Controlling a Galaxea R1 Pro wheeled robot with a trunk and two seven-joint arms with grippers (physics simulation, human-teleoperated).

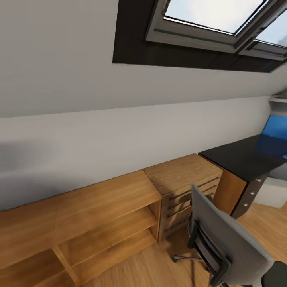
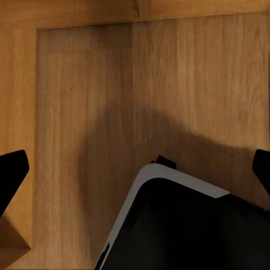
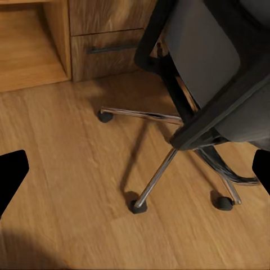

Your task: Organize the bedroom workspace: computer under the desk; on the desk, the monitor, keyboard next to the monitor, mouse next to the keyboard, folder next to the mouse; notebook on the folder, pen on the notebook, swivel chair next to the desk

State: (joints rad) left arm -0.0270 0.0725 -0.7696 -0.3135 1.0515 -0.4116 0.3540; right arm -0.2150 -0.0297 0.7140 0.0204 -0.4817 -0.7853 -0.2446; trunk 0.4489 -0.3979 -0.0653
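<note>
Swivel chair [image 1: 229, 243] sits at the lower right of your head view, grey back turned toward you, parked on the wooden floor [image 3: 62, 163] just in front of the wooden chest of drawers [image 1: 185, 187]. Next to that chest on the right you've got the desk [image 1: 239, 155], glossy black top, with the knobbed drawer unit [image 1: 250, 193] under its near end. To the left of the chest there's a low open wooden shelf unit [image 1: 91, 223] along the white wall. Your right wrist view looks down on the chair's chrome base [image 3: 163, 163] and castors. Both grippers look spread wide, dark fingertips [image 3: 11, 180] sitting at opposite edges with nothing between them on the right; on the left [image 2: 11, 174] a dark object with a light grey rim shows between them.
</note>
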